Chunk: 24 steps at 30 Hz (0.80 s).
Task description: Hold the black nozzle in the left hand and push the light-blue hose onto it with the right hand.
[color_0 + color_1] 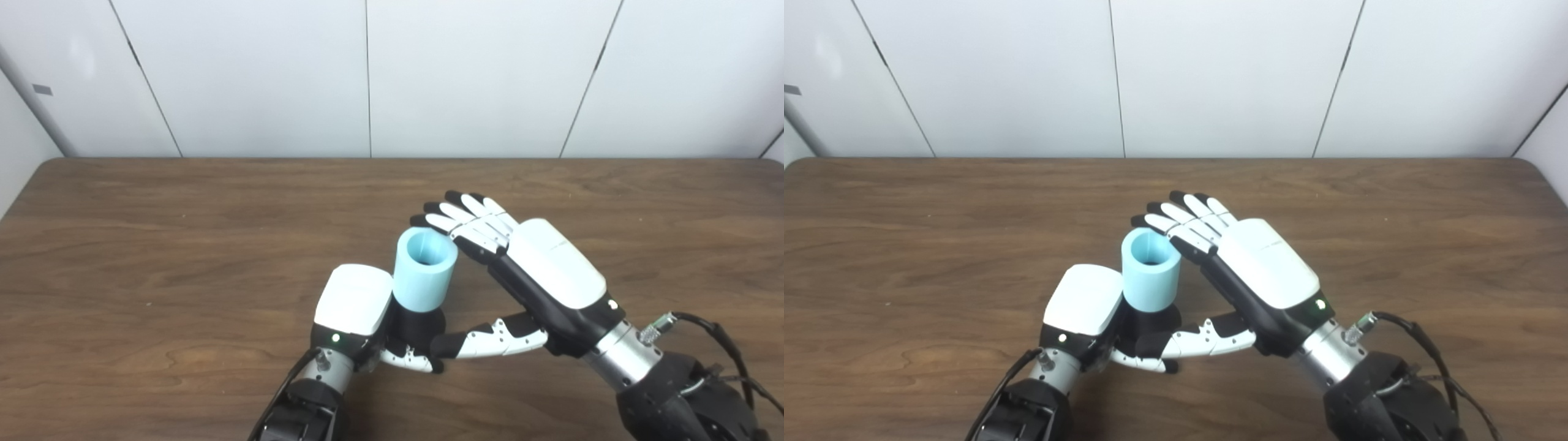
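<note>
The light-blue hose (424, 269), a short wide tube, stands upright with its open end up, seated on top of the black nozzle (416, 326). My left hand (353, 300) is shut on the nozzle from the left, its fingers wrapped round the black base. My right hand (551, 269) is open to the right of the hose. Its straight fingers (465, 217) reach to the hose's far upper rim, and its thumb (490, 340) points left at the nozzle's base. I cannot tell whether they touch. The nozzle's lower part is hidden by my fingers.
Everything sits over the middle front of a brown wooden table (153, 245), with a white panelled wall behind its far edge. A black cable (710, 324) loops off my right wrist at the lower right.
</note>
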Available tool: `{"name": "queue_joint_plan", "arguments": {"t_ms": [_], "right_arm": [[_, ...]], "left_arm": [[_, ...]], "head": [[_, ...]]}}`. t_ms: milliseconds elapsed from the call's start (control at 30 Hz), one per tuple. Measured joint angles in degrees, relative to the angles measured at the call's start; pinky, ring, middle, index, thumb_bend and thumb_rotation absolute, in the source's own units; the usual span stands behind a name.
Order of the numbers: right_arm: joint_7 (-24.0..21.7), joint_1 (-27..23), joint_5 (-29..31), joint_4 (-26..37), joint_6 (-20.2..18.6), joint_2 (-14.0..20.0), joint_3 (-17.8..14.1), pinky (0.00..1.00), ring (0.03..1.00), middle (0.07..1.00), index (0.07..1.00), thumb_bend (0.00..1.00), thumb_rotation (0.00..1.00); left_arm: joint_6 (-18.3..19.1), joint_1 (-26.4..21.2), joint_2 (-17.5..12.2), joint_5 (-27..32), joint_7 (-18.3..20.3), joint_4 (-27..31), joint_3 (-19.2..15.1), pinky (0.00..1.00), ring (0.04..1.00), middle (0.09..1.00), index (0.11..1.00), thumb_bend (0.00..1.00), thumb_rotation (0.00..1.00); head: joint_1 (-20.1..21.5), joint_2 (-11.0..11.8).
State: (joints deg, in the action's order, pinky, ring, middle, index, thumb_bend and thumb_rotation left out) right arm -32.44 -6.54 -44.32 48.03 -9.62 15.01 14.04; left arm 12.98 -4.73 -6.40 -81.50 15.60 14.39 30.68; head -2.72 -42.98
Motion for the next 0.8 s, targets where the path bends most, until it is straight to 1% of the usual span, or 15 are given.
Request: {"name": "queue_joint_plan", "arguments": {"t_ms": [167,333,533,633,800], "right_arm": [[-1.9,-0.7,-0.1,0.5,0.1,-0.5,0.1,0.99,0.942,0.901,0.823,0.64,0.99],[-4.0,-0.7,-0.7,0.4,0.6,-0.6,0.5,0.97,0.953,0.919,0.837,0.63,1.00],[-4.6,-0.7,-2.1,-0.9,1.5,-0.8,1.0,0.98,0.974,0.931,0.855,0.62,1.00],[-4.5,-0.7,-2.4,-2.5,2.3,-1.0,1.1,0.98,0.980,0.933,0.860,0.62,1.00],[-4.3,-0.8,-2.9,-3.4,3.7,-1.5,1.2,0.98,0.982,0.932,0.864,0.62,1.00]], "left_arm": [[0.0,0.0,0.0,-0.5,0.0,0.0,0.2,0.55,0.610,0.543,0.452,0.52,0.00],[0.0,0.1,0.0,-0.7,0.0,0.0,0.2,0.55,0.607,0.538,0.460,0.52,0.00],[0.0,0.2,0.0,-0.6,-0.2,0.0,0.2,0.54,0.589,0.539,0.454,0.52,0.00],[0.0,0.2,0.0,-0.8,-0.2,0.0,0.3,0.54,0.594,0.538,0.451,0.52,0.00],[0.0,0.2,0.1,-1.1,0.0,0.1,0.3,0.54,0.599,0.544,0.450,0.52,0.00]], "head": [[0.0,-0.1],[0.0,-0.2],[0.0,-0.3],[-0.2,-0.4],[-0.1,-0.4]]}}
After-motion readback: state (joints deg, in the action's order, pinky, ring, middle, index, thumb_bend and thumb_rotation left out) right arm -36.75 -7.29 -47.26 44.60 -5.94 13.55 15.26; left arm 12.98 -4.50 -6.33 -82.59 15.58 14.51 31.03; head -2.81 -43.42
